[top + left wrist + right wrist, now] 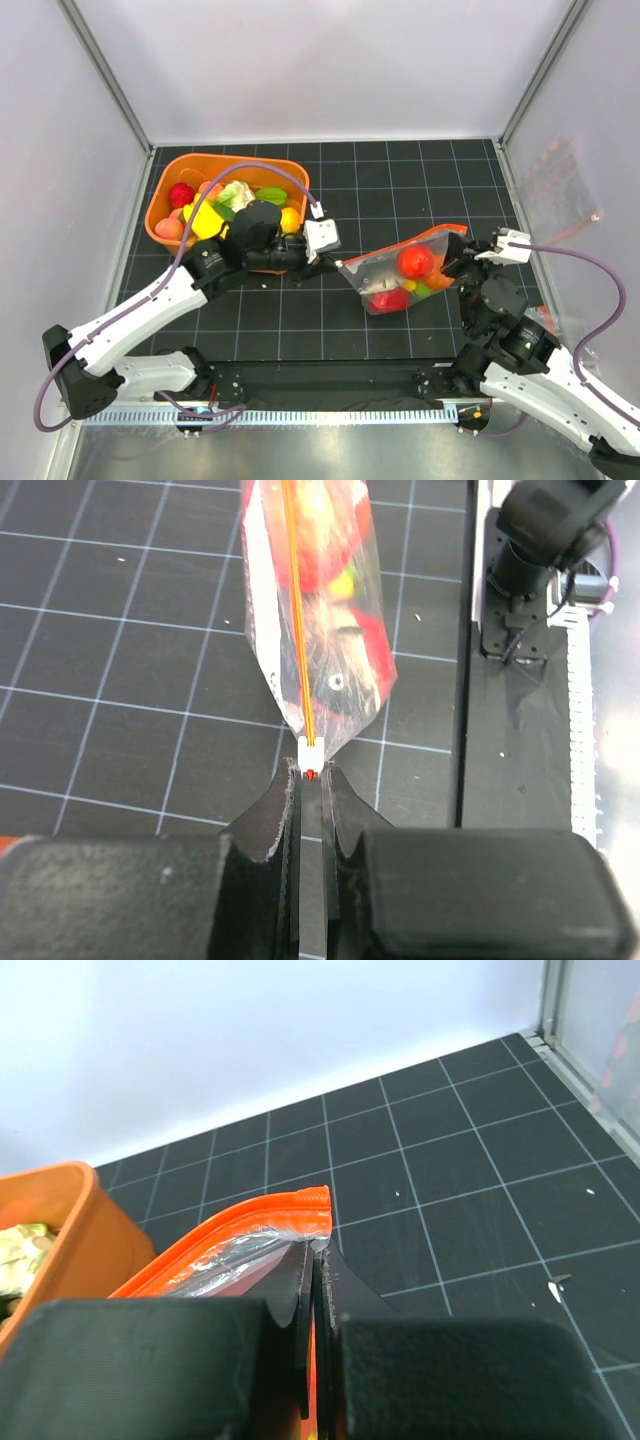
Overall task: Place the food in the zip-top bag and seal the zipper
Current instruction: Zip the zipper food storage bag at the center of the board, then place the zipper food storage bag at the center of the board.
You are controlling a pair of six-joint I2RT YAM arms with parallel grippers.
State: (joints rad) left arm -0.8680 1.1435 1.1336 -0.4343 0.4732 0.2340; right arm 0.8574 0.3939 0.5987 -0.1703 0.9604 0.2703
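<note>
Black gridded surface (400,170) carries the setup. Orange tub (225,157), left of the zip-top bag, holds loose toy pieces. Zip-top bag (385,272) is stretched between both arms, with red, yellow and green food (415,262) inside. Zipper (298,610) runs along the bag's upper edge. Left fingers (272,820) pinch the zipper end just behind the white tab (312,748). Right fingers (292,1282) pinch the bag's opposite orange corner.
</note>
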